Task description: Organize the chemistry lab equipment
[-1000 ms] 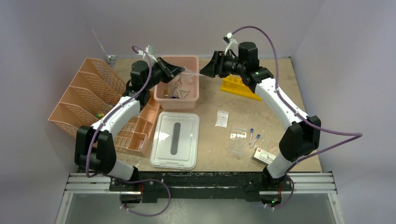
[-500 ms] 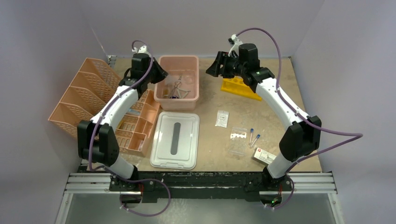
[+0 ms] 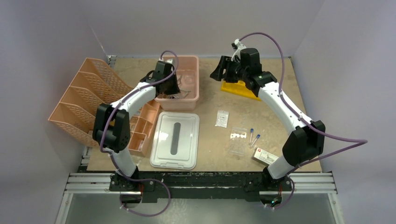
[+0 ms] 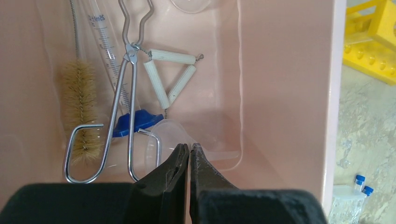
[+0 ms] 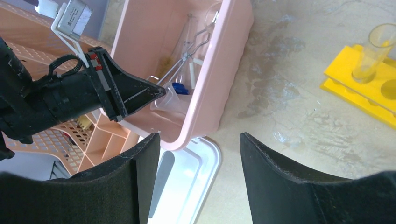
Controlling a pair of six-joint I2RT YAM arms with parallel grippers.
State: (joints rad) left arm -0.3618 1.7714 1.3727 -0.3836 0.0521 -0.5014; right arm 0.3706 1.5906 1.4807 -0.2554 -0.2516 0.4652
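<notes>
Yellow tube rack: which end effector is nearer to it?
Right. The right end effector hovers just beside the rack, toward the pink tub; the left end effector reaches into that tub.

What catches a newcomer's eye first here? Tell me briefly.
The open pink tub at the table's back holds wire tongs and a brush, with the shut left gripper dipped into it. To its right, the open right gripper hovers by the bright yellow rack.
</notes>
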